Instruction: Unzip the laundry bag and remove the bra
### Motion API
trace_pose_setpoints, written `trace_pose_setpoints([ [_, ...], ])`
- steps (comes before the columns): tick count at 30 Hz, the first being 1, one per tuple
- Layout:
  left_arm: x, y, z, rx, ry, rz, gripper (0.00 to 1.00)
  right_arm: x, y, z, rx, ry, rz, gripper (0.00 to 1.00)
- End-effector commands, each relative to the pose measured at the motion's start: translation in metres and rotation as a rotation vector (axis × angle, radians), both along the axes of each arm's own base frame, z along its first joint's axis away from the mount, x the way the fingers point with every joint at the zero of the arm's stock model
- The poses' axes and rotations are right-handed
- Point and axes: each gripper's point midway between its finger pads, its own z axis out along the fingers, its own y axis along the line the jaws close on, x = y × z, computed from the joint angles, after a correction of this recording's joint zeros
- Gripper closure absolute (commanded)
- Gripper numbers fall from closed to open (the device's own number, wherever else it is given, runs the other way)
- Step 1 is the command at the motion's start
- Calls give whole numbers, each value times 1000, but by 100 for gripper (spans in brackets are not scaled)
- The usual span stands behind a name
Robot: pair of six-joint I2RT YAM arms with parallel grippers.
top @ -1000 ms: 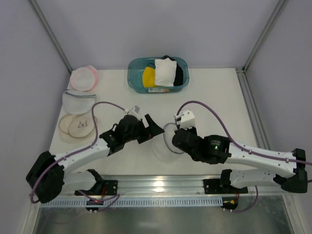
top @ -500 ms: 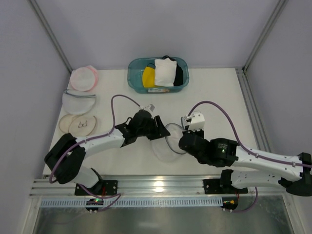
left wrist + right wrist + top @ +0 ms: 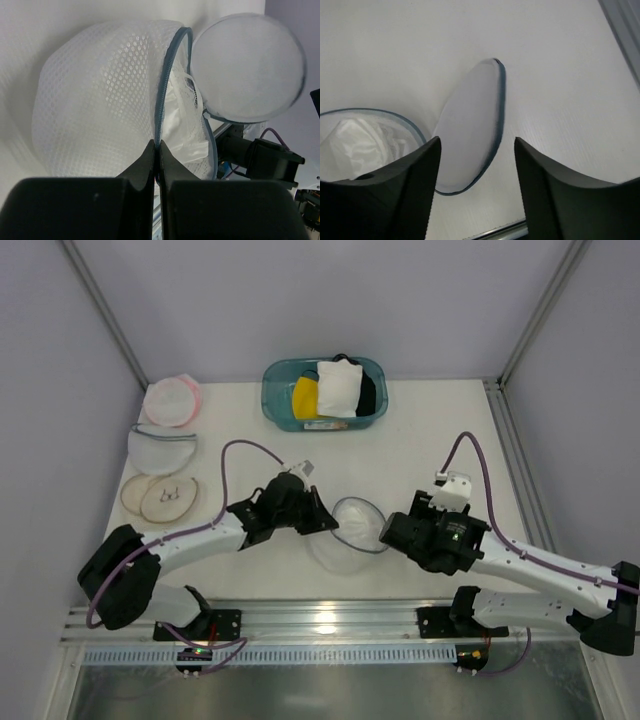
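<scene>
- The round white see-through mesh laundry bag (image 3: 345,537) with its dark grey-blue zipper rim lies on the white table (image 3: 450,430), near the front edge and between the two arms
- The zipper is run open: the upper dome half (image 3: 470,130) is folded back and stands tilted on edge, joined to the lower dome half (image 3: 100,100) at one side only
- The bra (image 3: 185,125), a soft white crumpled fabric garment, sits inside the lower dome half, exposed at the mouth and not yet lifted out
- The black two-finger left gripper (image 3: 156,147) has its fingers pressed together on the zipper rim of the lower dome half. Judgement: this pinch is there to anchor the pouch so that it does not drag when the contents are pulled
- The black two-finger right gripper (image 3: 476,150) is spread wide and holds nothing. In its wrist view it hangs above the folded-back half, touching neither mesh nor garment
- Judgement: unzipping is done and removal remains; the right gripper needs to reach into the open mouth for the bra
- Risk, as judged: the fingers may catch mesh together with fabric, since both are white and thin
- A teal plastic basin (image 3: 275,400) of garments stands at the far edge, well apart
</scene>
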Motion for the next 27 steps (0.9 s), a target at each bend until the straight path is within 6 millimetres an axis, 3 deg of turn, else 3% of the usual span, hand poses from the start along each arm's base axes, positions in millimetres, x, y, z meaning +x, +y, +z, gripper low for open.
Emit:
trace_pose_setpoints([
  [1,-5,7,2,3,-13,3,100,8,-16,24,-83,-90,-35,31],
  [2,-6,8,2,0,-12,2,100,10,1,20,-78,-57,36,27],
  [3,-7,9,0,2,-9,2,100,20,32,24,2,-90,103,27],
  [5,-9,11,-4,10,-1,1,100,16,55,20,-14,-57,251,26],
  [6,-10,12,-5,10,0,-1,100,19,75,27,62,-93,292,25],
  [7,-13,13,-7,13,6,-5,100,17,81,25,67,-96,352,25],
  [9,-15,14,-8,12,6,-8,100,12,116,23,219,-117,489,26],
  [11,-19,16,-14,24,15,-17,100,6,139,23,301,-126,588,26],
  [20,-35,23,-38,37,64,-18,100,-6,176,-39,341,30,671,35],
  [24,-40,25,-42,27,77,-8,100,-10,176,-68,319,103,637,36],
  [27,-42,27,-42,28,78,-7,100,-9,164,-89,255,153,573,37],
])
